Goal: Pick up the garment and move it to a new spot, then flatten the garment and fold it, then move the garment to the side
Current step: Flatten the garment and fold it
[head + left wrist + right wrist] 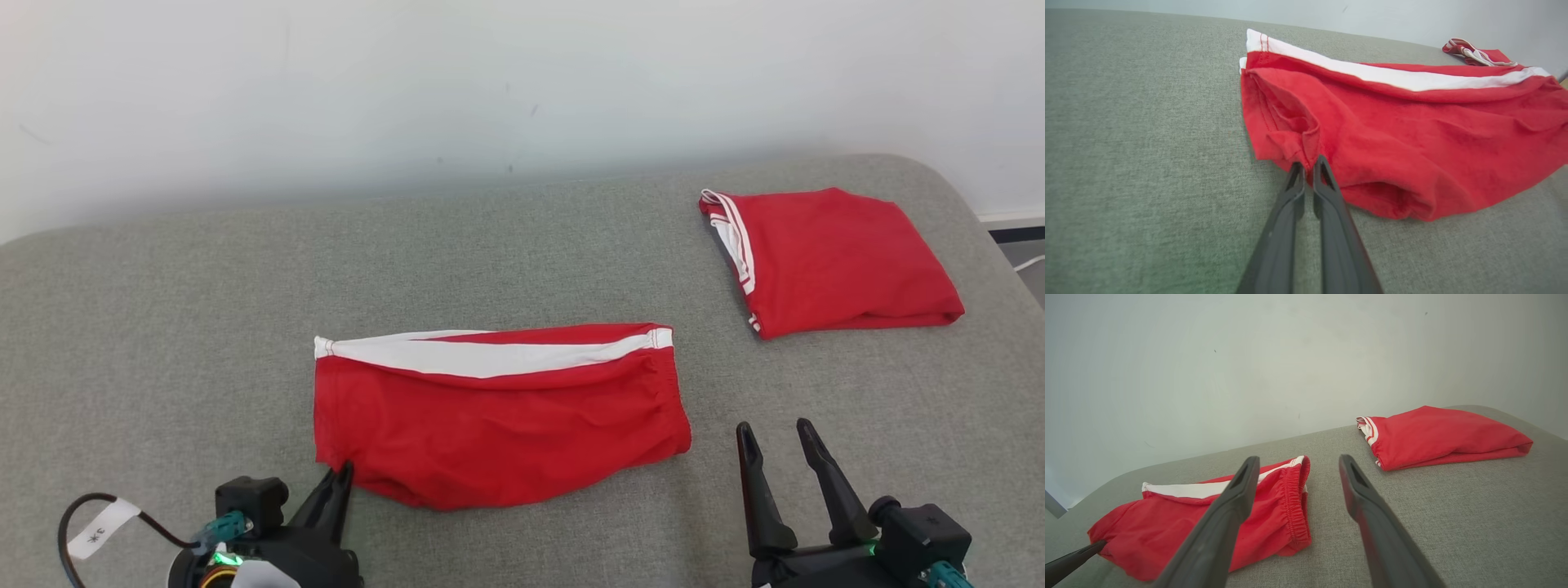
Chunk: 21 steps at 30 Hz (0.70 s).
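**Left pincer grips the shorts' corner; right pincer waits wide**

The left pincer sits lowest in the head view, its fingers pressed together on a tuck of red cloth. The left wrist view shows the fabric bunching right at the tips, so it appears to hold the near corner of the shorts. From that grip the shorts spread ahead and to the right, lying fairly flat on the grey tabletop. Their white stripe runs along the far edge.

The right pincer stands wide and holds nothing. It is just off the shorts' opposite end, where the gathered waistband lies ahead and slightly left of its fingers.

A corner grip like this suits lifting one end and carrying it over the other. The shorts look doubled lengthwise already, so I judge the folding to be midway. The open right pincer seems placed to take the matching near corner or to pin that end down.

A folded garment, red with white trim, lies well ahead and right of the right pincer. It probably marks the side where finished pieces go.
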Available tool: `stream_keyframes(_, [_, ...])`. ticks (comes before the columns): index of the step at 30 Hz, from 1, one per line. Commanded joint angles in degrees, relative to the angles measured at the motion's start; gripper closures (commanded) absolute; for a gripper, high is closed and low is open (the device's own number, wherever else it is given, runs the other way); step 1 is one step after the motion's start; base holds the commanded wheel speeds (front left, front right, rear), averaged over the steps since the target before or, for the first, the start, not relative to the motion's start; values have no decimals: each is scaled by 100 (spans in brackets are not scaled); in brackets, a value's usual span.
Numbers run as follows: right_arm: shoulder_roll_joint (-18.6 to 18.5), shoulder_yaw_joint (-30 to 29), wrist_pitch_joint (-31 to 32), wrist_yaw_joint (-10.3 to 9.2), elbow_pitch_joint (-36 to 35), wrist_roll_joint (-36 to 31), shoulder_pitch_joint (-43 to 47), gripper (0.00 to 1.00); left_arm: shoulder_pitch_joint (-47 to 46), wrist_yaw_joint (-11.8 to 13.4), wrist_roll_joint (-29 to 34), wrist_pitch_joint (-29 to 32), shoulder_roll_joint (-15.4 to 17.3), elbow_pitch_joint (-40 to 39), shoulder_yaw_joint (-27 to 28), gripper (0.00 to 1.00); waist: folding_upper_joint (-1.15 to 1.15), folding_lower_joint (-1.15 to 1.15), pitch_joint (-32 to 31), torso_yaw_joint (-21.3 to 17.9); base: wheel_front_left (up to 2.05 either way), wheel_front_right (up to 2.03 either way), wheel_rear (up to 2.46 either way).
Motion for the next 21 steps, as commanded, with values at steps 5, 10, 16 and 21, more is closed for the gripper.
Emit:
stream_keyframes(5, [-34, -35, 45, 3, -17, 7, 63, 0, 179, 194, 182, -21, 53, -257, 136, 0, 0, 1, 13, -16, 0, 0, 0])
stream_keyframes(10, [-32, -82, 58, 3, -30, -15, 94, 0, 357, 358, 492, -21, 46, -876, 569, 0, 0, 1, 17, 36, 0, 0, 0])
stream_keyframes(16, [-5, -231, 70, 3, -149, -99, -6, 0, 895, 646, 1071, -21, -36, -2030, 1381, 0, 0, 1, 7, 116, 0, 0, 0])
stream_keyframes(21, [10, -377, 93, 3, -181, -144, 43, 0, 1440, 858, 1693, -20, -17, -2874, 1855, 0, 0, 1, -71, 194, 0, 0, 0])
